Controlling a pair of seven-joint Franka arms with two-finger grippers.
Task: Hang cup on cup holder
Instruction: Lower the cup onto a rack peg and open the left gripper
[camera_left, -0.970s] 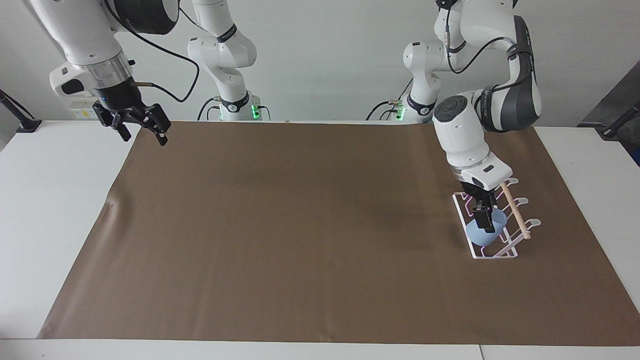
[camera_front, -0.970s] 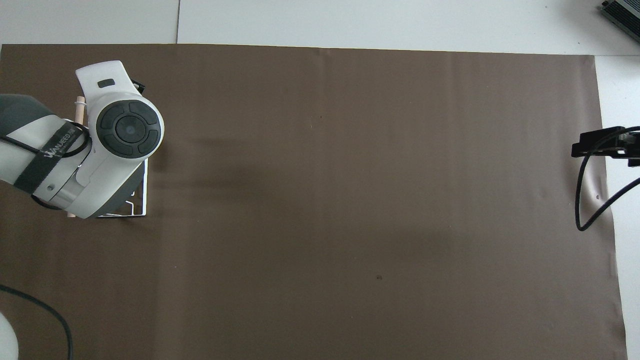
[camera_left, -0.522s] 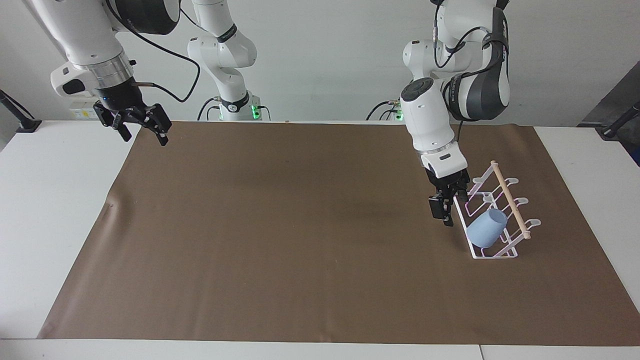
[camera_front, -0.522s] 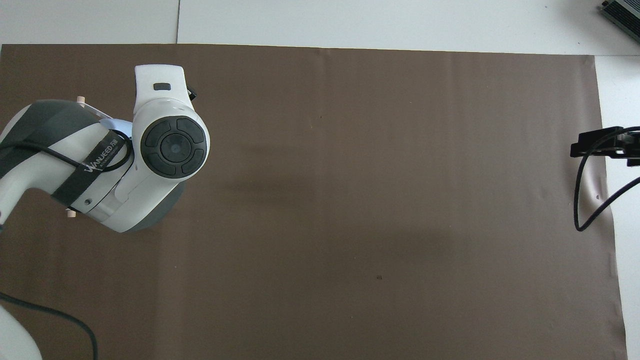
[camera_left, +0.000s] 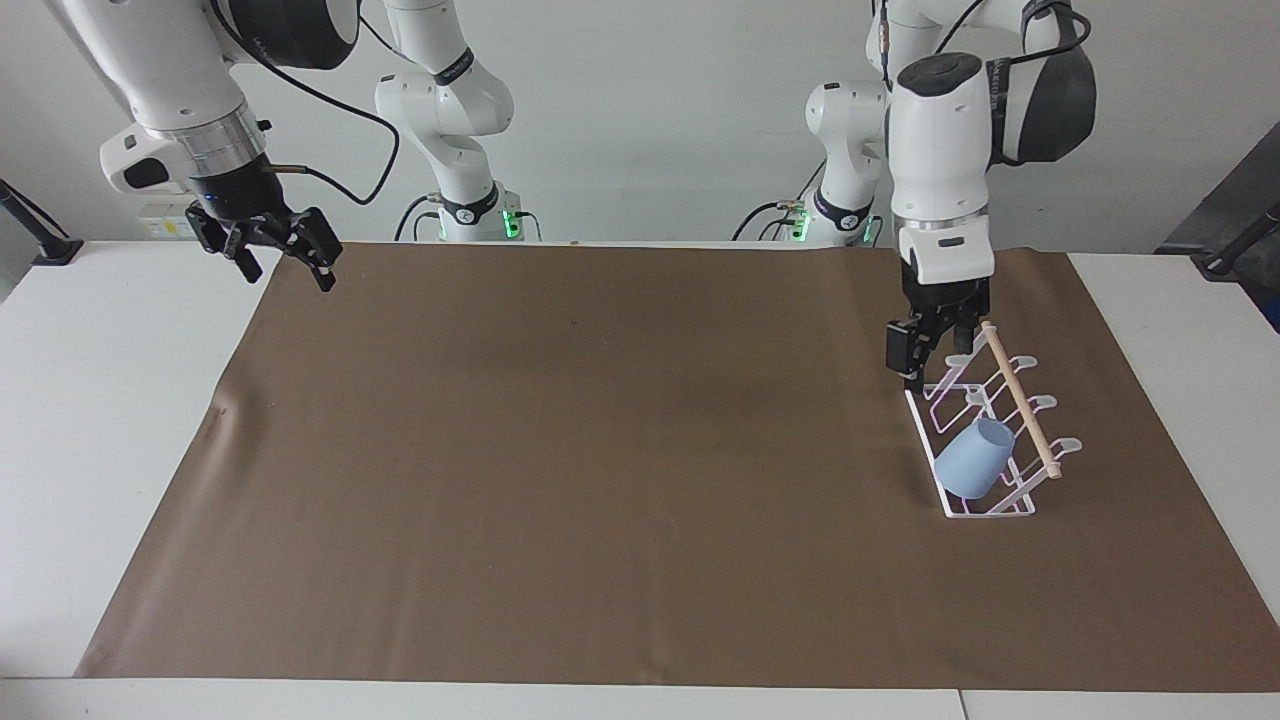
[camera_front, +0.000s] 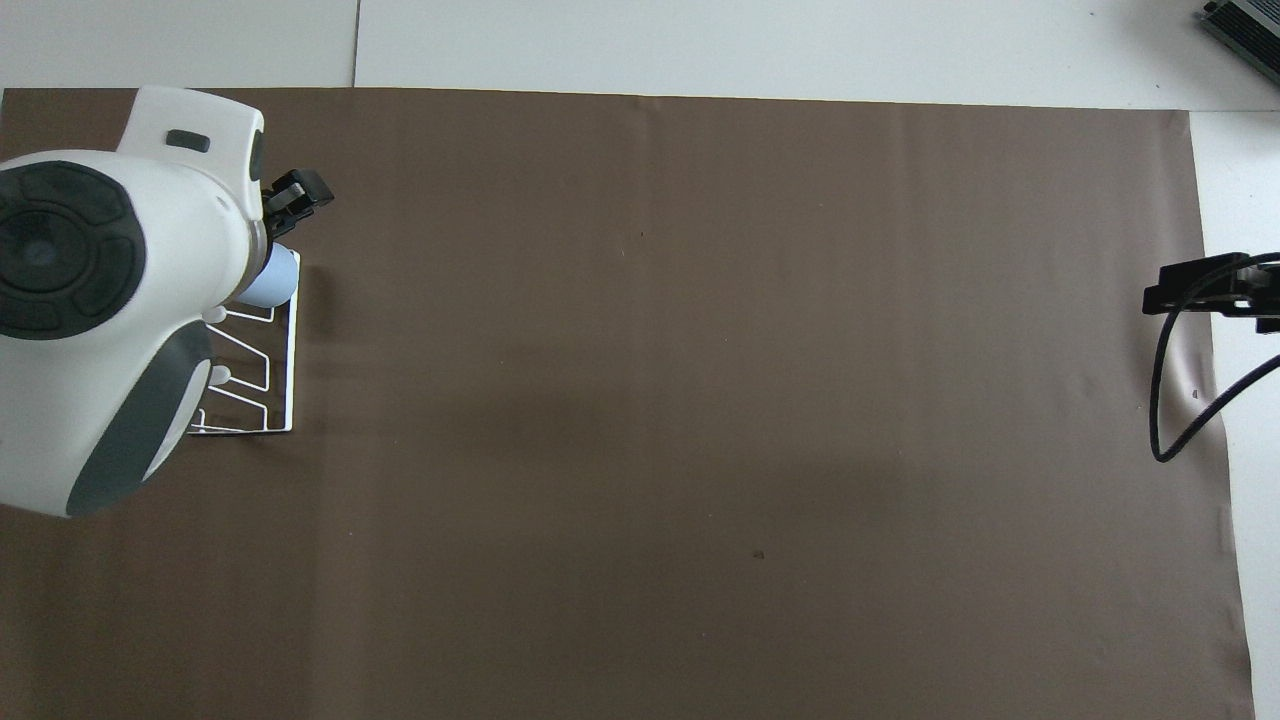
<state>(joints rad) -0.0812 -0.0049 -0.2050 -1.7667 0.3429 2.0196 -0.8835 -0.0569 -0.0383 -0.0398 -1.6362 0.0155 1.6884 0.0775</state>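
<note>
The light-blue cup (camera_left: 973, 459) hangs tilted on a prong of the white wire cup holder (camera_left: 945, 485), at the end of the rack farther from the robots, rim away from the wooden dowel (camera_left: 1020, 400). My left gripper (camera_left: 932, 352) hovers open and empty high over the rack's end farther the robots, well clear of the cup. From overhead the left arm covers much of the cup holder (camera_front: 290, 370); the cup (camera_front: 272, 285) peeks out beside the left gripper (camera_front: 288, 203). My right gripper (camera_left: 284, 264) waits open in the air at the right arm's end of the table, and shows at the overhead view's edge (camera_front: 1170, 296).
A brown mat (camera_left: 600, 450) covers most of the white table (camera_left: 110, 400). A black cable (camera_front: 1160, 400) loops down from the right gripper. The rack stands near the mat's edge at the left arm's end.
The left gripper has risen and swung back over the rack's end farther the robots. The cup stays hanging on the rack. The right arm has not moved.
</note>
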